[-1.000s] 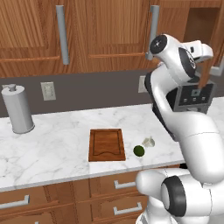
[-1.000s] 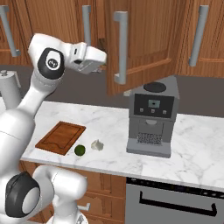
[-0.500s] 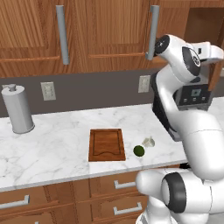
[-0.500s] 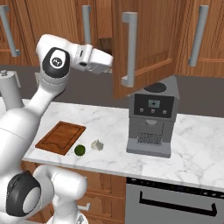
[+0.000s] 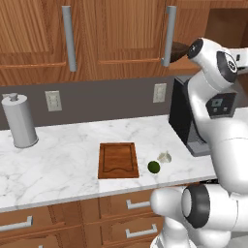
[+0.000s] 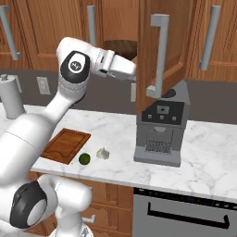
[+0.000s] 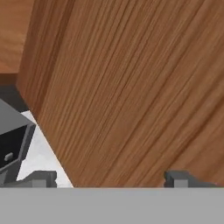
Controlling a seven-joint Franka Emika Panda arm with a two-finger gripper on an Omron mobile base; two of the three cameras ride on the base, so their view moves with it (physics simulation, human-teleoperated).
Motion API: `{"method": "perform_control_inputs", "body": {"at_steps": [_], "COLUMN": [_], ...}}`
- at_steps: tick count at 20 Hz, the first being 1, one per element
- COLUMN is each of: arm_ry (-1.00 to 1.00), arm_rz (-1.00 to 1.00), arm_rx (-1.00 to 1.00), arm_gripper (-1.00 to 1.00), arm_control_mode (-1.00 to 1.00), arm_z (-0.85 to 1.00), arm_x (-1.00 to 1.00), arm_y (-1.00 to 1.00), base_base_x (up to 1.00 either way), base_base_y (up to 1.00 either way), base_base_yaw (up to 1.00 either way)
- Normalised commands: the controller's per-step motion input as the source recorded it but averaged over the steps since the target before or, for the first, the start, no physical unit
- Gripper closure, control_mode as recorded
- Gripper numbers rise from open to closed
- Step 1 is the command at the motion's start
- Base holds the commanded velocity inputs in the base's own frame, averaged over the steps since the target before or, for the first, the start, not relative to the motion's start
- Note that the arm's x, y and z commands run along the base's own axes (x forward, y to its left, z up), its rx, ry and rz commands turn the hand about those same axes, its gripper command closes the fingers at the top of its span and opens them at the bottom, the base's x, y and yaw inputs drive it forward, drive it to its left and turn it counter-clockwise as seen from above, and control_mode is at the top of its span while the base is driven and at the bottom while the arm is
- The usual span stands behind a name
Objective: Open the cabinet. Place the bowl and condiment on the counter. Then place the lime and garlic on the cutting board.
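wooden cabinet (image 6: 162,41) door ajar, jaws spread

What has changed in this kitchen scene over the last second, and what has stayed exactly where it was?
The cabinet door has swung further out over the coffee machine, with the arm pushing behind it; the open gripper faces the door's inner side, holding nothing. The bowl now shows inside the cabinet. The lime, garlic and cutting board lie unmoved on the counter.
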Motion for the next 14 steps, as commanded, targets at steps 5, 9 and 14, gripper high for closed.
{"method": "perform_control_inputs", "body": {"at_steps": [5,9,14], "arm_ry": [-0.04,-0.02,-0.01], "arm_rz": [0.0,0.0,0.0], "arm_rx": [0.0,0.0,0.0], "arm_gripper": [-1.0,-1.0,-1.0], "arm_control_mode": [-1.0,-1.0,-1.0], "arm_z": [-0.2,-0.16,-0.14], "arm_x": [-0.14,-0.07,-0.01], "arm_y": [-0.68,-0.67,-0.67], "base_base_x": [0.0,0.0,0.0], "base_base_y": [0.0,0.0,0.0], "base_base_yaw": [0.0,0.0,0.0]}}
